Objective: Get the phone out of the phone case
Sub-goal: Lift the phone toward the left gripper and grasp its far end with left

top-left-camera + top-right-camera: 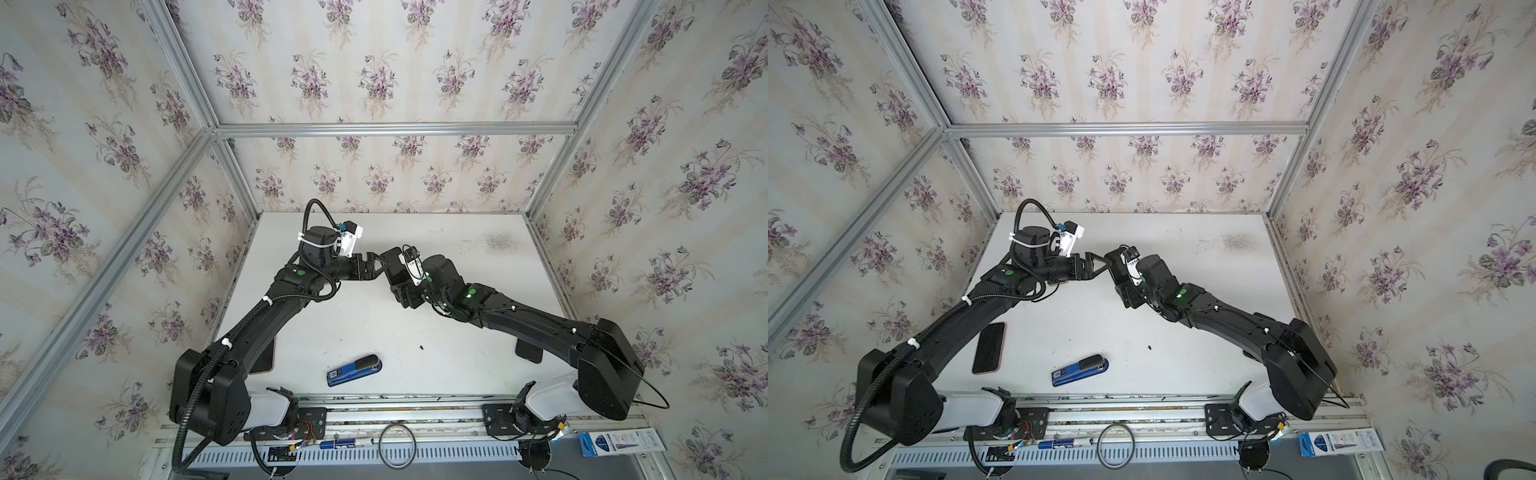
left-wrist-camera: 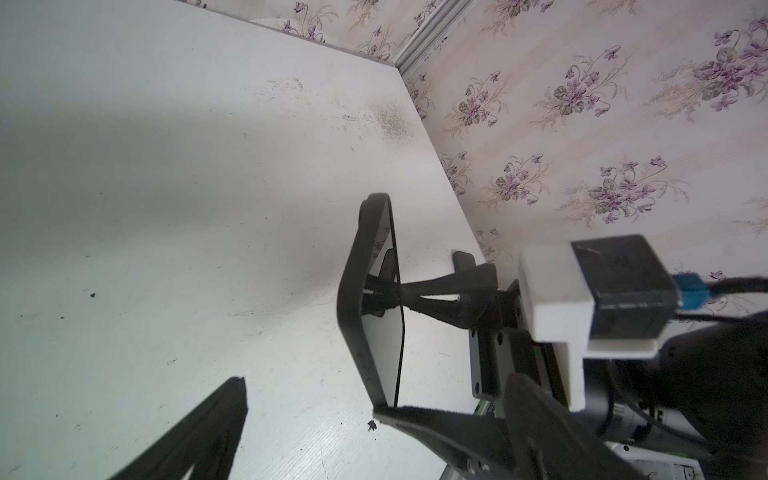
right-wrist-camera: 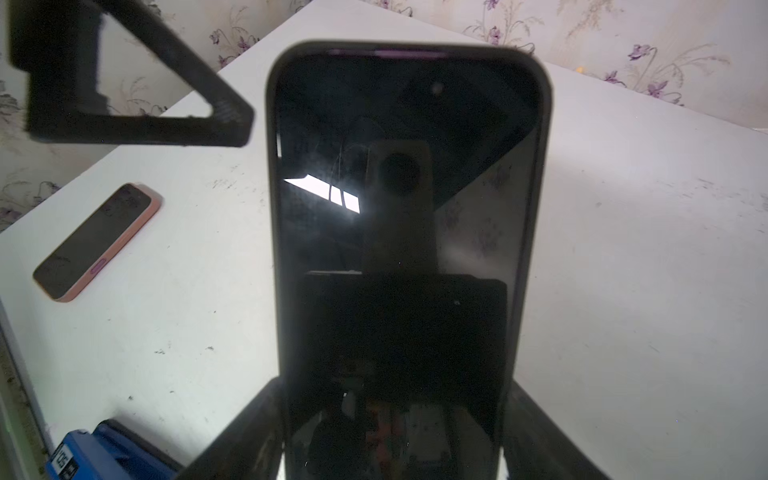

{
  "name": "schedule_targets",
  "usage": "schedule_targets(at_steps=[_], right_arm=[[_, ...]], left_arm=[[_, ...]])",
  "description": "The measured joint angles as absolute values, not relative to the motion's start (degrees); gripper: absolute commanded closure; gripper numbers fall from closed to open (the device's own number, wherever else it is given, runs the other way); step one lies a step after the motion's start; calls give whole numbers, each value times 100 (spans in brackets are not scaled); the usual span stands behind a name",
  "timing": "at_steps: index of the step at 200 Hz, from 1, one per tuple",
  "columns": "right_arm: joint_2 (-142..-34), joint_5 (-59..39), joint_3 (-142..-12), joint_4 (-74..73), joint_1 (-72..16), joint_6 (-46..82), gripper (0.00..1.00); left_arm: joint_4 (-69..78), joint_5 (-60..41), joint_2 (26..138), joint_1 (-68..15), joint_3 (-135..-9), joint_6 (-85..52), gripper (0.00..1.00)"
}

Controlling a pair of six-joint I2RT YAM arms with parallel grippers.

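I have the phone point(image 3: 409, 232) off the table point(image 3: 623, 249), seated in its black phone case point(image 3: 272, 208). It is held up near the middle of the workspace by the right gripper point(image 3: 392, 415). Those jaws are pinched across the case's width at its lower end, one finger on each long side wall. The long axis therefore runs straight out from the right wrist, with the screen turned back toward that wrist's camera. A black rim shows all round the glass, and a thin purple line along the far short edge is the only hint of the phone's body. I judge nothing has been freed yet.

What matters for the next move is the free far end, which lies toward the left arm. The left gripper point(image 2: 307, 397) is the nearer free tool, with its jaws spread wide and holding nothing. In the left wrist view the case shows between and beyond the two fingertips, and I cannot tell whether either touches. I would hook a corner lip and peel it back while the right keeps its clamp.
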State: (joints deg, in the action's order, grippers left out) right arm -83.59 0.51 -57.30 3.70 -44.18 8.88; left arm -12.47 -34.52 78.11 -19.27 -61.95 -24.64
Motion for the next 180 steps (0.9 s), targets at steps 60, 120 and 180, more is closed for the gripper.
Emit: schedule_targets(at_steps=[60,120,180], right_arm=[[-8309,141,-5647,224,-4799,805,59],[-8256,217,-5642,196,-4862,788,59],[-8248,204,-5607,202,-4873,801,59]], left_arm=[[-1243,-3557,7948,-1835,-6195,-2611,38],[-1243,-3745,8051,-1824,-6206,-2624,62],[-1160,-4082,8147,-1824,-6261,-2600,94]])
